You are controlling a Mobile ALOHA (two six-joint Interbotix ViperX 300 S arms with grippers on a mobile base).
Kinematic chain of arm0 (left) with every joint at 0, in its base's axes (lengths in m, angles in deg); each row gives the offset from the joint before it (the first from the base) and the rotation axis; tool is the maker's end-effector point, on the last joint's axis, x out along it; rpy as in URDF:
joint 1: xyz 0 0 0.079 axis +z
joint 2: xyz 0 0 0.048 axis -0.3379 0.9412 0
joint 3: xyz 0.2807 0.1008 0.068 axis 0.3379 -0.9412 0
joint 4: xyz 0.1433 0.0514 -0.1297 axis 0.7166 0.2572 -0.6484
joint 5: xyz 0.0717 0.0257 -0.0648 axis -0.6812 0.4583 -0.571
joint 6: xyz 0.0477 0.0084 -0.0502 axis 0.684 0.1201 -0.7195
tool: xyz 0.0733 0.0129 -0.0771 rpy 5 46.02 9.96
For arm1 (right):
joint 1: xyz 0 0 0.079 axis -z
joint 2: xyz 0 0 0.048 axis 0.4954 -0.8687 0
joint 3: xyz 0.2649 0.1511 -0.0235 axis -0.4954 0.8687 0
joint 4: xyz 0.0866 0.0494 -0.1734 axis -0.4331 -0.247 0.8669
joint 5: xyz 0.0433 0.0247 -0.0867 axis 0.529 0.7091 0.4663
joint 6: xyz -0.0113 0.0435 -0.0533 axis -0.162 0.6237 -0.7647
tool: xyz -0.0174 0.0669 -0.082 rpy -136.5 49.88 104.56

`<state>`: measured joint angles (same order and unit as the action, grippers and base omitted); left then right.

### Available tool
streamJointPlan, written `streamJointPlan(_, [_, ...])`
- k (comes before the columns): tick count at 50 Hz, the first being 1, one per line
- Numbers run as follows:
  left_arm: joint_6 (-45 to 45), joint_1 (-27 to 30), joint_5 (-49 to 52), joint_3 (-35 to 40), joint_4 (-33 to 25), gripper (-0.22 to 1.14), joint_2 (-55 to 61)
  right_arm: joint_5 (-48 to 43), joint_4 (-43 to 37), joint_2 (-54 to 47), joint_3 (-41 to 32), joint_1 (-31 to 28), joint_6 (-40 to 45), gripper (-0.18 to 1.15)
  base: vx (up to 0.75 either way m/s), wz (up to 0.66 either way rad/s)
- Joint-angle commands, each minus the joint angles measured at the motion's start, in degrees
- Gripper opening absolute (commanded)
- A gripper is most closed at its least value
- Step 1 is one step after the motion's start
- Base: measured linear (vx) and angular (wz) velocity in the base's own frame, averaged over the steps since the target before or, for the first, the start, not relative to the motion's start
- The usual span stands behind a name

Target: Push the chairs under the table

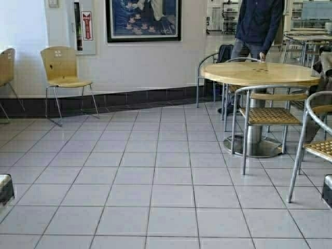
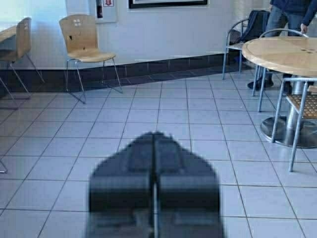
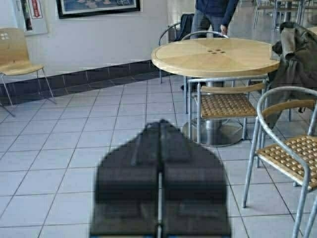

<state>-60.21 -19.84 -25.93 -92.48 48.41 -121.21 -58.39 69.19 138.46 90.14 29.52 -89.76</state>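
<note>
Two light-brown plywood chairs stand by the far wall: one (image 1: 61, 67) facing into the room, the other (image 1: 6, 66) cut by the left border. The left wrist view shows both chairs (image 2: 81, 39) (image 2: 22, 39), and beside the farther one a sliver of the table (image 2: 6, 32). In the high view the table is out of sight. My left gripper (image 2: 156, 135) is shut and empty, held level and pointing forward, far from the chairs. My right gripper (image 3: 159, 123) is likewise shut and empty. Both show only as dark corners, left gripper (image 1: 4, 189), right gripper (image 1: 328, 191).
A round wooden table (image 1: 262, 73) on a steel pedestal stands at the right, ringed by grey metal chairs (image 1: 267, 111) (image 1: 319, 145). A person (image 1: 257, 26) stands behind it. A jacket (image 3: 292, 54) hangs on one chair. Open tiled floor (image 1: 145, 171) stretches ahead.
</note>
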Motion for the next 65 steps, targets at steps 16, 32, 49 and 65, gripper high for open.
streamJointPlan(16, [-0.62, -0.35, 3.78, 0.70, 0.00, 0.03, -0.26, 2.72, 0.00, 2.90, 0.18, -0.35, 1.14, 0.05, 0.01, 0.01])
streamJointPlan(32, [-0.62, -0.35, 3.78, 0.97, 0.00, 0.03, -0.18, 2.72, 0.09, 2.55, 0.09, -0.09, 1.05, 0.04, 0.09, 0.05])
streamJointPlan(49, [-0.79, -0.35, 3.34, 0.79, 0.00, 0.03, 0.79, 3.08, 0.09, 2.72, -0.18, 0.00, 1.14, 0.05, 0.21, 0.08])
streamJointPlan(65, [-2.46, -0.35, 3.25, 0.26, -0.44, 0.03, 1.58, 3.16, 0.09, 1.76, 0.26, -0.09, 1.23, 0.05, 0.23, 0.15])
